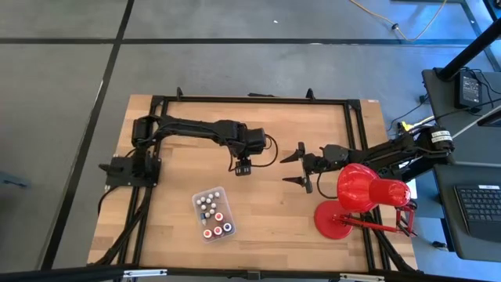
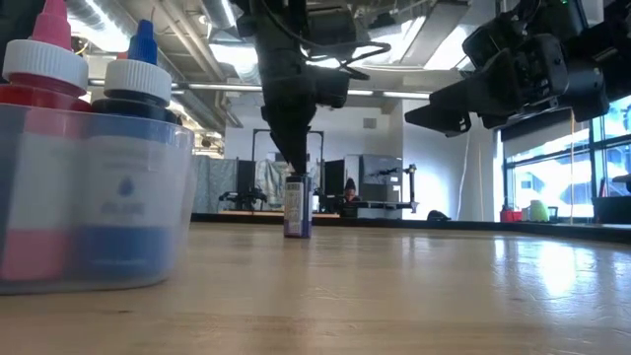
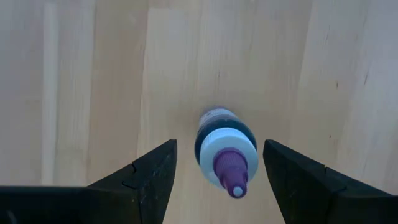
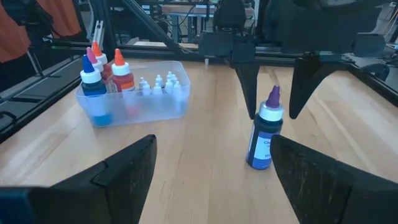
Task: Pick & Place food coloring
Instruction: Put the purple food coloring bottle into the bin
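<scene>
One food coloring bottle (image 4: 262, 138), dark blue-purple with a white collar and a purple tip, stands upright on its base on the wooden table (image 1: 266, 223). My left gripper (image 3: 219, 146) points down over it, open. Its fingers (image 4: 249, 87) stand on either side of the bottle's tip (image 3: 231, 173) and touch nothing. Several more food coloring bottles, with red, blue and white caps, stand in a clear plastic tray (image 1: 213, 213) near the table's front. My right gripper (image 1: 296, 167) hangs open and level to the right of the bottle, with nothing between its fingers.
A red desk lamp (image 1: 362, 192) stands on the table at the front right, under the right arm. In the low view the tray (image 2: 89, 197) fills the near left. Bare wood lies between the bottle (image 2: 298, 207) and the tray.
</scene>
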You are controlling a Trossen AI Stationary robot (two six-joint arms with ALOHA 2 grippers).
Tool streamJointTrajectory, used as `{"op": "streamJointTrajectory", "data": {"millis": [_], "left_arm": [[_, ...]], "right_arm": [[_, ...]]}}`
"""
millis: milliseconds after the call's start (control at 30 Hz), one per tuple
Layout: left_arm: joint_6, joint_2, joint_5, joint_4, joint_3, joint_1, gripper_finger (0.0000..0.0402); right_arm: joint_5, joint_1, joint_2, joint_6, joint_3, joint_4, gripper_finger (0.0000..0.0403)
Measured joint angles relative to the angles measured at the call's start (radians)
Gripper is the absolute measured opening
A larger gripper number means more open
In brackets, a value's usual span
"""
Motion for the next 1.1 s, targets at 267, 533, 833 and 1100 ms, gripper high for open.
{"op": "streamJointTrajectory", "data": {"millis": [267,533,833,1100], "left_arm": [[0.015,0.0,0.0,-0.011,0.0,-0.002,0.0187],[0.016,0.0,0.001,-0.01,0.0,-0.002,0.0116],[-0.003,-0.03,-0.006,-0.071,0.008,-0.018,0.0115],[-0.173,-0.166,-0.09,-0.271,0.133,-0.112,0.0115]], "right_arm": [[0.023,0.0,0.0,-0.001,0.0,-0.003,0.0317],[0.067,0.0,0.0,0.0,0.0,-0.016,0.0317],[0.068,0.0,0.0,0.001,0.0,-0.018,0.0317],[0.069,0.0,0.0,0.002,0.0,-0.023,0.0317]]}}
